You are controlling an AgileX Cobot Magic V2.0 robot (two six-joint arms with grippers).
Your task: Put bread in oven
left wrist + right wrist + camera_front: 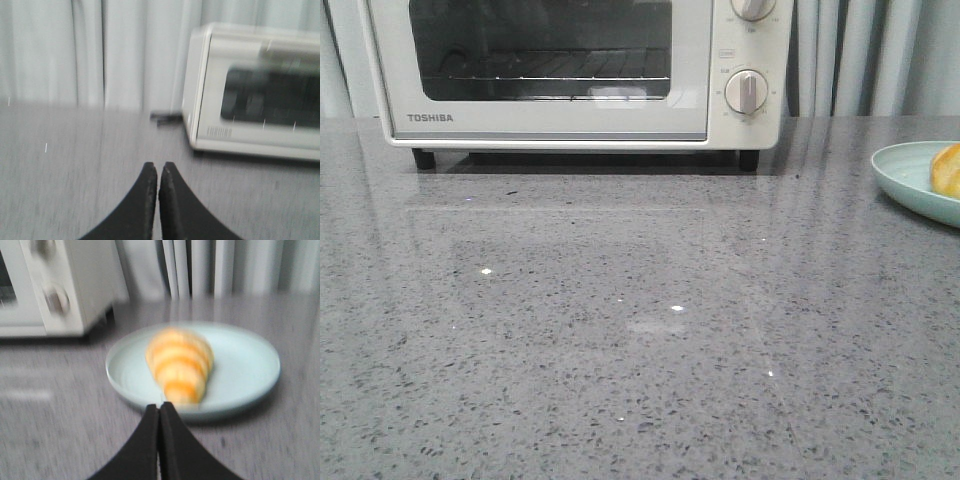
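Clenched right tool (pixel 159 410) near bread (pixel 179 362) on plate (pixel 250 375); left tool (pixel 158 172) clenched. Oven (pixel 560 70) door shut: best opened first.

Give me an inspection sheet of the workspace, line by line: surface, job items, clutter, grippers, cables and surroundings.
Surface: grey speckled countertop, glossy, with reflections.
Bread: lies on a pale blue plate, at the table's right edge in the front view.
Oven: stands at the back, door closed, wire rack visible through the glass.
Clutter: nothing seen.
Left gripper: shut, empty, over the table left of the oven.
Right gripper: shut, empty, close in front of the plate.
Cables: a dark, blurred object beside the oven; cannot tell what.
Surroundings: pale curtain behind.
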